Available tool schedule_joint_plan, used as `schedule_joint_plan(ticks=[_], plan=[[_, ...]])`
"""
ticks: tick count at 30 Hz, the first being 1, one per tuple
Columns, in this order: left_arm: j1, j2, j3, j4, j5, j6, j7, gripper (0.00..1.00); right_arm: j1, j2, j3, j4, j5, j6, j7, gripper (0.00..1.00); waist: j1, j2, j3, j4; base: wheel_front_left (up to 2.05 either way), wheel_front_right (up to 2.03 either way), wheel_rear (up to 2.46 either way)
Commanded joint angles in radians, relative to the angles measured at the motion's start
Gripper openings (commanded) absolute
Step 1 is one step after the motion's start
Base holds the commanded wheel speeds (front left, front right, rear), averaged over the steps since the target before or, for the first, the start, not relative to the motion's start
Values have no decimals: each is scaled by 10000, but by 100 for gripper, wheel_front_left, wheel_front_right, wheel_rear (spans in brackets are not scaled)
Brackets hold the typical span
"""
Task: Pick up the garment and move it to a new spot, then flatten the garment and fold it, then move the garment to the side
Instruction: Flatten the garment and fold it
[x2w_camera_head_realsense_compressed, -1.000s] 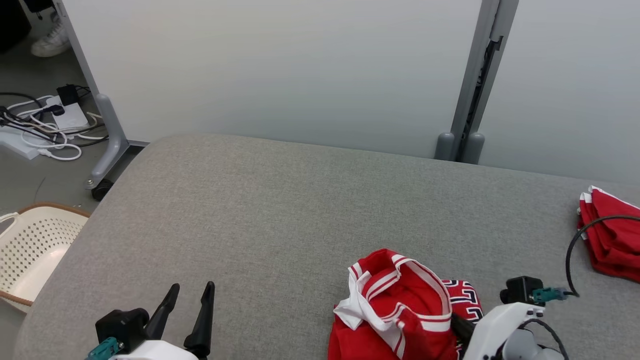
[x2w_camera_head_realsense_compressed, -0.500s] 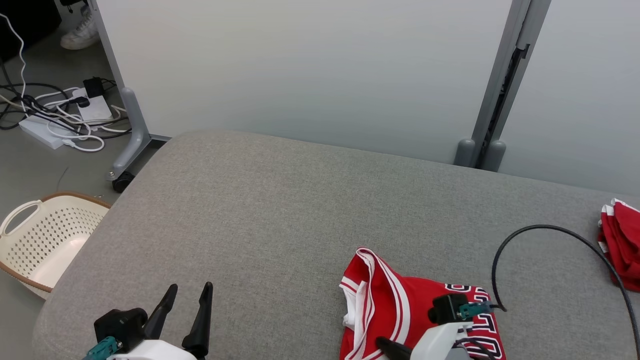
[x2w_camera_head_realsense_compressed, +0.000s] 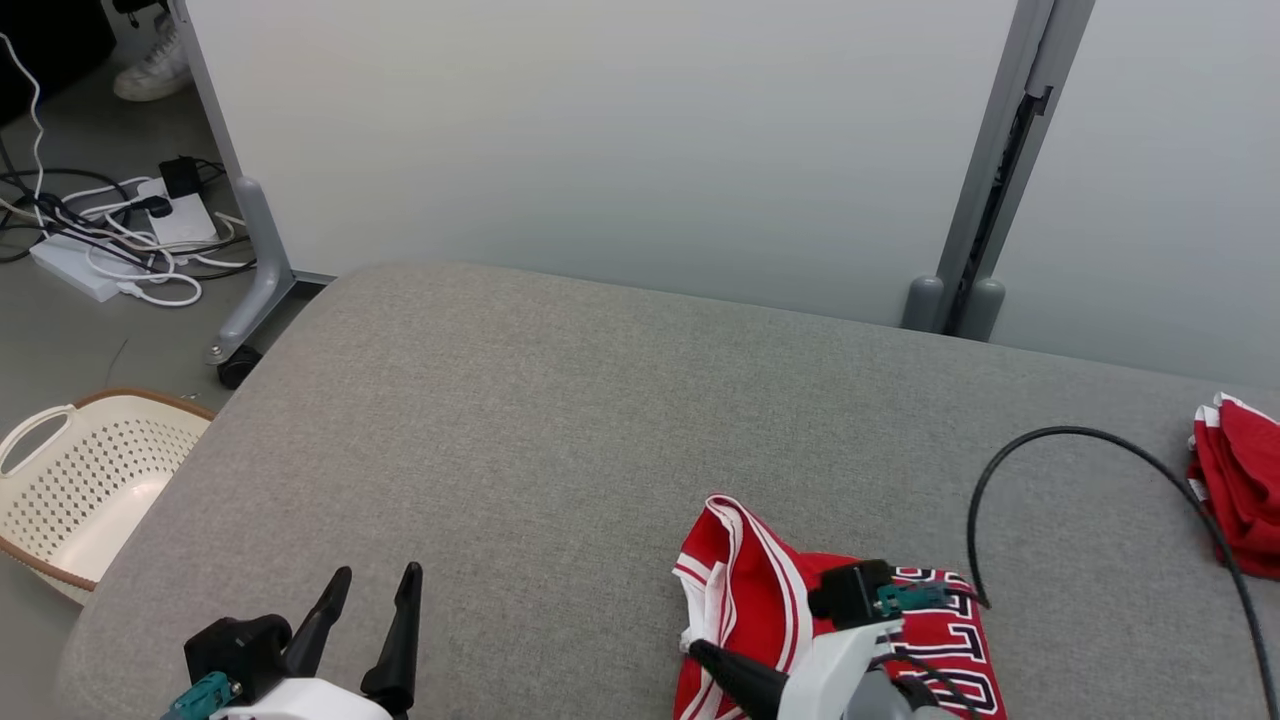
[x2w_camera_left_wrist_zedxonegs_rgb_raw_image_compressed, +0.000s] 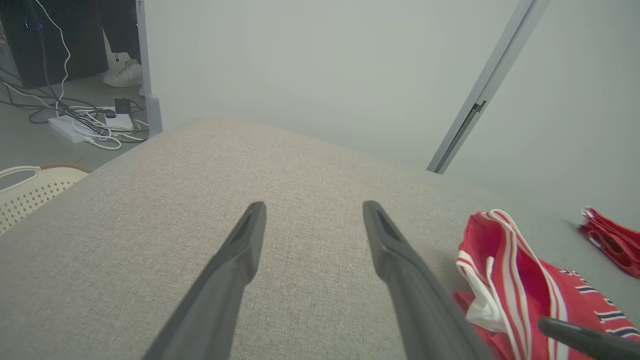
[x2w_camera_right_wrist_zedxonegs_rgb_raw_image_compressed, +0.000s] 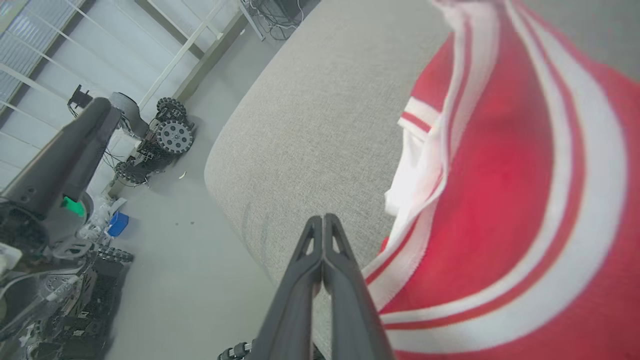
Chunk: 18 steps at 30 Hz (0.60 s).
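The red jersey (x2w_camera_head_realsense_compressed: 760, 590) with white stripes and dark lettering lies bunched on the grey padded surface (x2w_camera_head_realsense_compressed: 600, 420) near its front edge. In the left wrist view the jersey (x2w_camera_left_wrist_zedxonegs_rgb_raw_image_compressed: 505, 270) is at the lower right. My right gripper (x2w_camera_head_realsense_compressed: 700, 650) points left across the jersey's front edge. In the right wrist view the right gripper (x2w_camera_right_wrist_zedxonegs_rgb_raw_image_compressed: 320, 220) is shut with nothing between its fingers, and the jersey's striped edge (x2w_camera_right_wrist_zedxonegs_rgb_raw_image_compressed: 500, 175) lies just to their right. My left gripper (x2w_camera_head_realsense_compressed: 375, 578) hovers open over bare surface well left of the jersey, its fingers (x2w_camera_left_wrist_zedxonegs_rgb_raw_image_compressed: 250, 235) spread wide.
A second red garment (x2w_camera_head_realsense_compressed: 1235, 490) lies at the surface's right edge, with a black cable (x2w_camera_head_realsense_compressed: 1050, 435) arching beside it. A cream perforated basket (x2w_camera_head_realsense_compressed: 70, 490) stands on the floor to the left. Power strips and cords (x2w_camera_head_realsense_compressed: 120, 240) lie by the partition's wheeled leg (x2w_camera_head_realsense_compressed: 245, 300).
The head camera has shifted. The jersey, bunched up higher a second ago, now lies lower and flatter. My right gripper has moved left across it. The left gripper has held still.
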Motion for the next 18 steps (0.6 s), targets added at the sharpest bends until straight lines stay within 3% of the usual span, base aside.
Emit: schedule_joint_plan(ticks=[1,14,16,18], plan=[[-99,65,82,-14,-43,57,-23,100,-104,-340,-27,-153,117,3,-210,0,0,0,-22,-85,0,0,0],[160,46,310,-164,109,52,-114,100,-43,-2175,-1048,-1352,1,3,-1190,2,0,0,-121,-886,0,0,0],[187,17,358,-194,141,44,-135,100,64,-2322,-1384,-1480,-13,3,-1294,38,0,0,-144,-986,0,0,0],[230,11,427,-227,195,22,-150,100,203,-2471,-1755,-1586,-110,3,-1382,100,0,0,-171,-1083,0,0,0]])
